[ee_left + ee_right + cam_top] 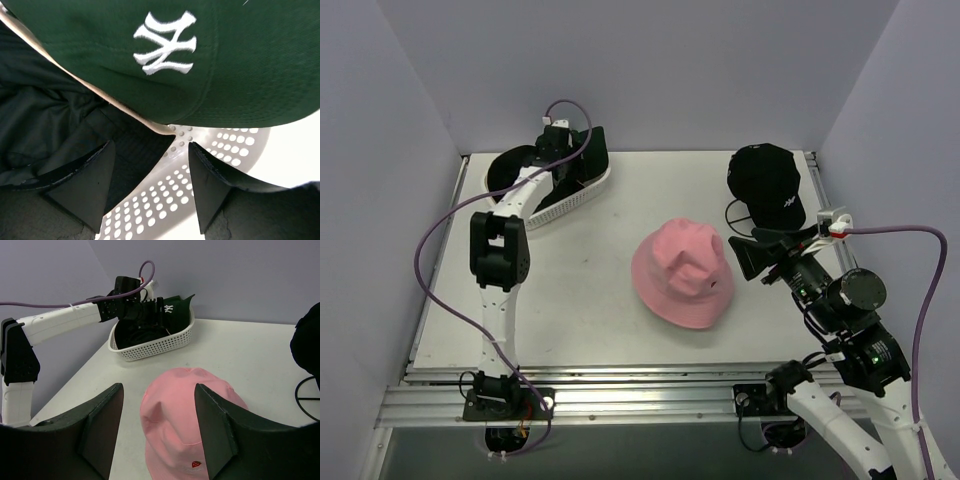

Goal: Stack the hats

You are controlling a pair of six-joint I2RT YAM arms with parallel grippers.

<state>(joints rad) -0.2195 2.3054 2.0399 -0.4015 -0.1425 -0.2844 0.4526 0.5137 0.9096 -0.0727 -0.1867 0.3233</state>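
A pink bucket hat (682, 272) lies crown up in the middle of the table and fills the foreground of the right wrist view (195, 410). A black cap with a white logo (767, 183) sits at the back right. A dark green cap with a white logo (165, 42) lies in the white mesh basket (582, 196), with a thin tan edge (116, 106) under it. My left gripper (150, 165) is open and empty, its jaws on either side of the basket rim (165, 195) just below the green cap. My right gripper (159, 390) is open and empty, just right of the pink hat.
The basket stands at the back left and also holds dark fabric (45, 115). The black cap rests on a thin wire stand (307, 395). Grey walls close in the table at the left, back and right. The left arm (60, 322) reaches across to the basket.
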